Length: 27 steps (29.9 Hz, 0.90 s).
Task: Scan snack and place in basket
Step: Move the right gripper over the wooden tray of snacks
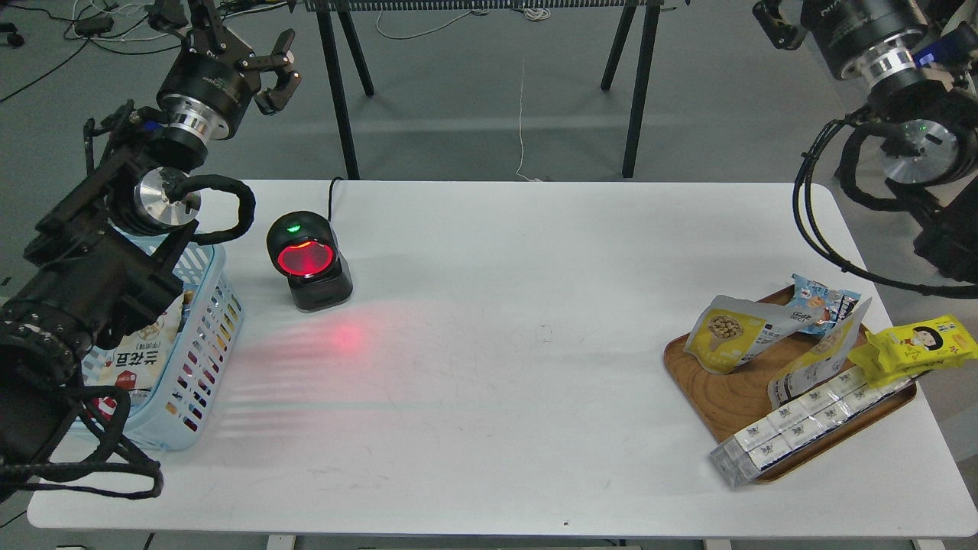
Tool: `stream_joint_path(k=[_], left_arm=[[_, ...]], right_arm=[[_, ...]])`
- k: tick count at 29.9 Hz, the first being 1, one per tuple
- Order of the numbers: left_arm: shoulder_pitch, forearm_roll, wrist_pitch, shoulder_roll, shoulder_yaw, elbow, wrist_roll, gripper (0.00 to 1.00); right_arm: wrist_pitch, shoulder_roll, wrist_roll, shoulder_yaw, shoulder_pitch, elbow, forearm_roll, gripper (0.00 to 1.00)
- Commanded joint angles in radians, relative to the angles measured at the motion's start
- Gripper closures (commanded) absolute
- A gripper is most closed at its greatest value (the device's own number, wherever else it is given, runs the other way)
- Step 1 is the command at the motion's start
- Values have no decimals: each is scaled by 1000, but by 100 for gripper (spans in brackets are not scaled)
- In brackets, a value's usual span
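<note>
The snack [726, 332], a yellow-and-white pouch with a round picture of beige balls, stands at the left end of the brown wooden tray [722, 393] at the table's right. The light blue basket [206, 336] sits at the table's left edge, partly hidden by my left arm. My left gripper [229, 34] is open and empty, raised beyond the table's far left corner. My right gripper [840, 11] is high at the top right, far above the snack. Its fingertips are cut by the frame edge; the finger that shows is splayed out, open.
A black scanner [307, 260] with a glowing red window stands right of the basket and casts red light on the table. The basket holds a white pouch [141, 359]. The tray also holds a blue packet [821, 302], a bright yellow packet [913, 344], another pouch [817, 363] and a long white pack [802, 424].
</note>
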Motion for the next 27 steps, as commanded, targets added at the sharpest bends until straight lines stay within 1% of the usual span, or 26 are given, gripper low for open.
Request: stream_joint_path(k=[1, 5, 8, 12, 15, 19, 27], left_arm=[[-13, 2, -3, 1, 3, -6, 1, 0], [-16, 2, -14, 8, 5, -7, 3, 0], [-16, 2, -32, 14, 6, -7, 3, 0], [-8, 2, -38, 21, 12, -7, 3, 0], [-2, 4, -41, 23, 13, -7, 0, 0], [-1, 5, -52, 24, 13, -6, -3, 0], [-1, 8, -66, 37, 14, -3, -5, 0]], right_arm=[[0, -31, 0, -288, 182, 79, -97, 1], [0, -30, 0, -586, 403, 198, -302, 1], [0, -16, 0, -766, 558, 312, -472, 1], [0, 27, 0, -931, 725, 477, -710, 1], [0, 61, 0, -1040, 817, 594, -882, 1], [0, 111, 0, -1149, 876, 694, -1114, 1], [-97, 124, 0, -1275, 896, 878, -1563, 2]])
